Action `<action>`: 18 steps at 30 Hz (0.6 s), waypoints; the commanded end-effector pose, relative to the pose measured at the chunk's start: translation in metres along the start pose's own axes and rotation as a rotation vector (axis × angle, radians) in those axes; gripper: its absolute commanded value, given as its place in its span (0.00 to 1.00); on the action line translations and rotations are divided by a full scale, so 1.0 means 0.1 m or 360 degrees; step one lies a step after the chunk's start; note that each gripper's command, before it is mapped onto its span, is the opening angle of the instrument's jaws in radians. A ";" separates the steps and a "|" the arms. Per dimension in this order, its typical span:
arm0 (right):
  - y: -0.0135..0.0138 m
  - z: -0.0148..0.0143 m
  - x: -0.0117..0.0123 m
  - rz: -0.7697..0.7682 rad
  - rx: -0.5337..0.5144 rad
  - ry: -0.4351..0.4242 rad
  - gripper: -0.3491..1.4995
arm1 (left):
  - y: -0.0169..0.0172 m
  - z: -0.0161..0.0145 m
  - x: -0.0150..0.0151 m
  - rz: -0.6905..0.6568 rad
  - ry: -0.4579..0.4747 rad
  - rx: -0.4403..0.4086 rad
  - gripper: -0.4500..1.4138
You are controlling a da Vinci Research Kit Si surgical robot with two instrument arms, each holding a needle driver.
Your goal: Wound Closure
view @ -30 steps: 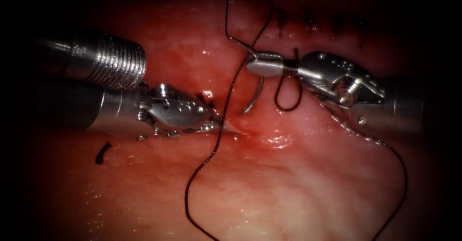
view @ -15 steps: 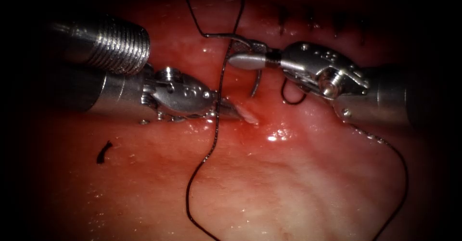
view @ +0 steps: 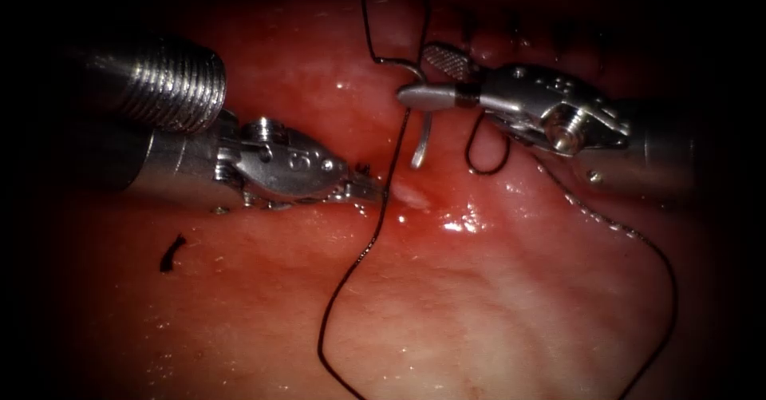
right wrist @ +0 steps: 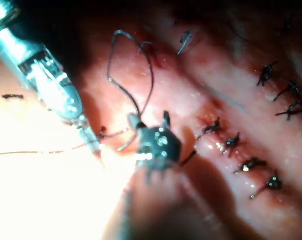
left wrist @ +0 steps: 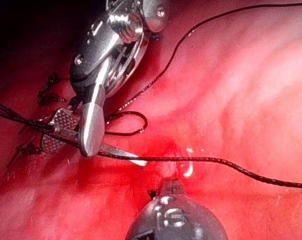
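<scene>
My left tool [view: 375, 192] comes in from the left, jaws shut on a pale lip of the tissue [view: 408, 196] at the cut. The right tool [view: 412, 73] stands just above it with its jaws open, holding nothing. The curved needle [view: 423, 132] runs between those open jaws, also seen from the left wrist as the needle [left wrist: 121, 150]. Its lower end meets the tissue right of the cut; I cannot tell whether it is in it. Dark thread [view: 375, 232] trails from the needle's upper end, loops upward and runs down across the left tool's tip.
A small loop of thread [view: 487, 156] hangs under the right tool, and a long strand [view: 666, 288] sweeps off right. Several finished stitches [right wrist: 230, 142] line the cut behind. A cut thread end [view: 170, 252] lies at left. Red fluid [view: 455, 224] glistens below the cut.
The right tool's jaws, shut on the needle a second ago, have opened and released it; the tool shifted left and up. The left tool keeps its hold on the tissue lip.
</scene>
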 end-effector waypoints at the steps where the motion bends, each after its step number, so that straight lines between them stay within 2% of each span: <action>1: 0.002 0.004 0.002 -0.0039 -0.0006 -0.0081 0.94 | 0.002 0.007 0.002 0.0002 -0.0007 -0.0003 0.12; 3: 0.000 0.003 0.001 -0.0072 -0.0016 -0.0222 0.95 | 0.005 0.006 0.003 0.0001 -0.0020 -0.0012 0.12; 5: -0.003 0.002 0.002 -0.0107 -0.0019 -0.0292 0.95 | 0.008 0.004 0.005 0.0007 -0.0024 -0.0016 0.12; 7: -0.013 0.002 0.004 -0.0166 0.0026 -0.0295 0.91 | 0.011 0.002 0.009 0.0011 -0.0024 -0.0019 0.12; 13: -0.031 0.002 0.027 -0.0175 0.0034 -0.0253 0.91 | 0.016 -0.001 0.011 0.0009 -0.0023 -0.0029 0.13; 18: -0.033 -0.001 0.036 -0.0213 0.0042 -0.0227 0.90 | 0.014 -0.008 0.010 0.0012 -0.0021 -0.0042 0.13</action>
